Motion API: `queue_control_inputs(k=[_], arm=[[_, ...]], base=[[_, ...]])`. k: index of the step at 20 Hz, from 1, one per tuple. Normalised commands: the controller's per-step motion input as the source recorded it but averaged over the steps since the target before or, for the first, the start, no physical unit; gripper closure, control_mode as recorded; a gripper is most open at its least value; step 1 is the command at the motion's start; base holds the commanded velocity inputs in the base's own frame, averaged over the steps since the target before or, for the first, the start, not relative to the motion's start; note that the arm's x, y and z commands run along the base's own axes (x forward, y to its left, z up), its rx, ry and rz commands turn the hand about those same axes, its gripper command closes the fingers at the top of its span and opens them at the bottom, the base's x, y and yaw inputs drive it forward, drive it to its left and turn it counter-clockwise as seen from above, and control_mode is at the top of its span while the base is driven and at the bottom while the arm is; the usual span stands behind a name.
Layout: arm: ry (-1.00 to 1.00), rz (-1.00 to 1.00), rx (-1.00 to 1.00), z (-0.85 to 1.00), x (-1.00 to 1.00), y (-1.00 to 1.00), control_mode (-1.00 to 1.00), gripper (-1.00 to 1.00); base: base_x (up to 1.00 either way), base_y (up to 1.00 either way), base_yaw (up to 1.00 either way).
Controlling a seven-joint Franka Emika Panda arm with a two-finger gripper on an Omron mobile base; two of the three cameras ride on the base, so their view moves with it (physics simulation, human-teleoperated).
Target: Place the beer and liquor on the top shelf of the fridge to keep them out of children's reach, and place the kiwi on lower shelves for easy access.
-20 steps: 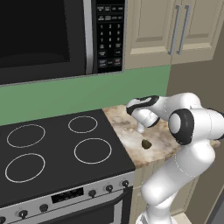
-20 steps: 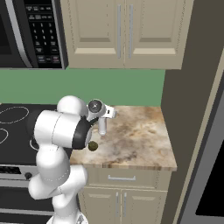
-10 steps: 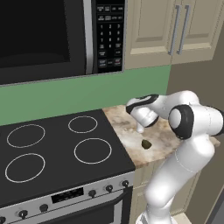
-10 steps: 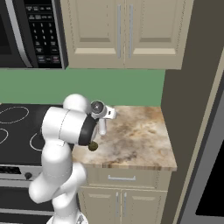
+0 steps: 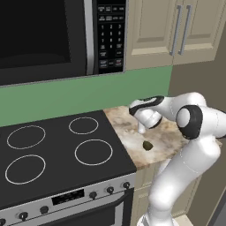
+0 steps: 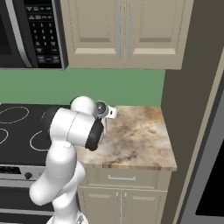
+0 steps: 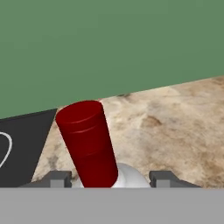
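Note:
The liquor (image 7: pixel 89 140) shows its red cap and pale shoulder right in front of the hand camera, tilted slightly left. My gripper (image 7: pixel 109 179) is open around it, one dark fingertip on each side of the shoulder. From the left base camera the gripper (image 5: pixel 143 123) reaches down over the pale liquor (image 5: pixel 141 129) at the marble counter's (image 5: pixel 170 137) back left. The bottle still touches the counter. The kiwi (image 5: pixel 147 145) lies on the counter just in front of the bottle. The fridge (image 6: pixel 205 175) shows as a grey edge at far right. The beer and the shelves are out of view.
A black cooktop (image 5: pixel 53 154) with ring burners adjoins the counter on the left. A microwave (image 5: pixel 57 37) hangs above it, and beige cabinets (image 6: pixel 124 33) hang above the counter. A green wall (image 7: pixel 109 48) backs the counter. A tall brown panel (image 6: pixel 183 87) closes the counter's right side.
The jaws are still open around the liquor. The arm's elbow has swung slightly; the kiwi has stayed where it was.

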Motion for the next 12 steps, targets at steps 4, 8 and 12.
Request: queue_control_inputs(k=[4, 8, 12], arm=[[0.0, 0.04, 0.0, 0.53, -0.39, 0.0, -1.0, 1.0], [0.0, 0.06, 0.0, 1.0, -0.53, 0.0, -1.0, 1.0], [0.0, 0.04, -0.02, 1.0, -0.58, 0.0, -1.0, 1.0]], base=[[0.0, 0.0, 0.0], [0.0, 0.0, 0.0], [0.0, 0.0, 0.0]])
